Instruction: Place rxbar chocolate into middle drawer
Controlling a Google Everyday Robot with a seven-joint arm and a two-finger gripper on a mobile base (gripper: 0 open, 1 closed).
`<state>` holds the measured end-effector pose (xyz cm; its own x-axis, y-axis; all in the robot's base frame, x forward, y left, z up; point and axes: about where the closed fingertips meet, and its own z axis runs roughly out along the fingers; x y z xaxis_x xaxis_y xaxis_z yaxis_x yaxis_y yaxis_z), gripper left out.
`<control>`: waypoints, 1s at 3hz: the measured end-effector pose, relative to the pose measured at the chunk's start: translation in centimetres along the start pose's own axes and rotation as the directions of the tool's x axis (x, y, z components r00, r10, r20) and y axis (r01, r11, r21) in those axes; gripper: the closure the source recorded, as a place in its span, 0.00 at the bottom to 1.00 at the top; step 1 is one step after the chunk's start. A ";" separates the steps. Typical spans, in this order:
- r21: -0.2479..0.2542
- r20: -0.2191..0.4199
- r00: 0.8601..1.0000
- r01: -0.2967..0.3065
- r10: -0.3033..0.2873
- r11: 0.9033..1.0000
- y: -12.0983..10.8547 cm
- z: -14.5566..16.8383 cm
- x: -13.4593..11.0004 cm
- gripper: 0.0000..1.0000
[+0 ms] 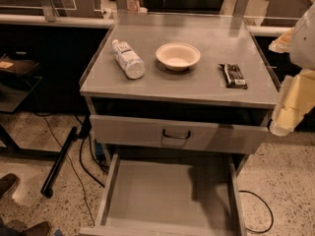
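Observation:
The rxbar chocolate (pixel 234 75), a flat black bar with white print, lies on the right side of the grey cabinet top (pixel 206 43). The middle drawer (pixel 162 193) is pulled out wide at the bottom of the view; its flat grey floor is bare. My gripper (pixel 284 116) hangs at the far right edge, beside the cabinet's right front corner. It sits to the right of the bar and higher than it, apart from it, and is partly cut off by the frame.
A cream bowl (pixel 177 56) stands mid-top and a clear plastic bottle (pixel 127 58) lies to its left. A shut drawer front with a dark loop handle (pixel 176 134) sits above the open drawer. Cables (pixel 83 156) and a black pole (pixel 59 161) lie on the floor at left.

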<state>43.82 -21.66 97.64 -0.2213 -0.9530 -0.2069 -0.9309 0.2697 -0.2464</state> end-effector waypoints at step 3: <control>-0.003 -0.012 0.999 0.034 -0.034 0.999 -3.9 1.6 0.3 0.00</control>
<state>47.83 -22.79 96.99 -0.1935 -0.9632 -0.1867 -0.9387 0.2371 -0.2504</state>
